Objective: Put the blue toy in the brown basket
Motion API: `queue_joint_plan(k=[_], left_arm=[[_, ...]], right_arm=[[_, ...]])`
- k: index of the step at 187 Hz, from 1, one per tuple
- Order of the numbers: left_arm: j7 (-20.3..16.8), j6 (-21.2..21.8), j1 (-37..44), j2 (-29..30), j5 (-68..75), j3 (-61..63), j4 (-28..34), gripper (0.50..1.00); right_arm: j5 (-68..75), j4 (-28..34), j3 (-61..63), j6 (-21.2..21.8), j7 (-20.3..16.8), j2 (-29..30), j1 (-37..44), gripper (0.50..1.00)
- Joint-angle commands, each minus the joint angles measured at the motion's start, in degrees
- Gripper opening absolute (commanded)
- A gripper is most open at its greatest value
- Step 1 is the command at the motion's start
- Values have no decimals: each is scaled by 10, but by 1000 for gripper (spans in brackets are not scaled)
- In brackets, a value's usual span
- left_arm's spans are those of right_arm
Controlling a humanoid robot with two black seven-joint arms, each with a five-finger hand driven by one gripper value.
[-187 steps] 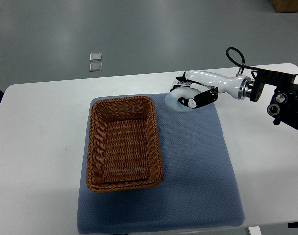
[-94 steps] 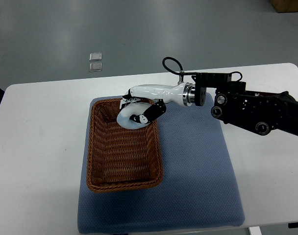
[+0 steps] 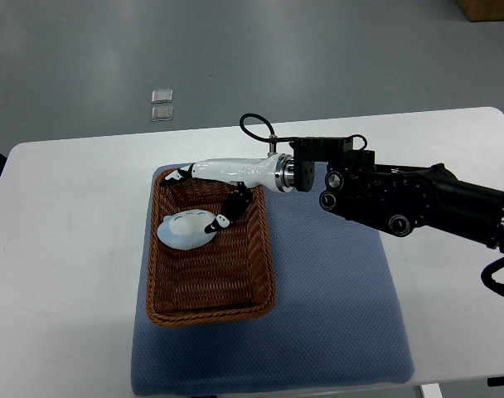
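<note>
the right hand (image 3: 204, 192) is spread open now over the far end of the brown basket (image 3: 210, 242), and it holds nothing. half a second ago its fingers were wrapped round the blue toy, carrying it just over the basket's far rim; a second ago it was well off to the right, above the blue mat (image 3: 335, 298) near its far corner. so the arm has swept leftward across the mat, reached over the basket and let go.

the blue toy (image 3: 186, 230) lies inside the basket, on the woven floor in the far half, nearer the left wall. it is a pale, rounded, soft-looking thing with small dark markings. one black-tipped finger (image 3: 227, 214) hangs right at the toy's right end; i cannot tell whether it touches or only hovers above it. another fingertip points out past the basket's far left corner.

to my eye the placing itself is done: the toy rests in the basket with nothing gripping it. what is left, i judge, is for the arm to lift clear without that low finger dragging the toy or catching the wicker rim.

the left arm is nowhere to be seen. the white table (image 3: 61, 249) shows bare around the mat.
</note>
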Motion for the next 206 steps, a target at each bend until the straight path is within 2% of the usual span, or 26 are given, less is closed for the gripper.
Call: queue_joint_plan(k=[1, 34, 61, 79, 107, 126, 157, 206], left_arm=[[0, 0, 0, 0, 0, 0, 0, 1000], [0, 0, 0, 0, 0, -1, 2, 1000], [0, 1, -1, 0, 0, -1, 2, 1000], [0, 1, -1, 0, 0, -1, 2, 1000], [0, 0, -2, 0, 0, -3, 2, 1000], [0, 1, -5, 0, 0, -2, -1, 1000], [0, 0, -6, 0, 0, -3, -3, 1000], [0, 0, -9, 0, 0, -3, -3, 1000]], right_arm=[[37, -3, 9, -18, -2, -12, 0, 907], [113, -24, 82, -69, -5, -42, -12, 907], [173, -50, 187, -72, -17, -74, -69, 907], [210, -55, 271, -72, -33, -84, -127, 907], [255, -61, 372, -73, -38, -94, -201, 907], [292, -63, 434, -95, -40, -86, -245, 907], [353, -63, 465, -134, -42, -71, -279, 907], [426, -63, 465, -130, -42, -64, -301, 907]])
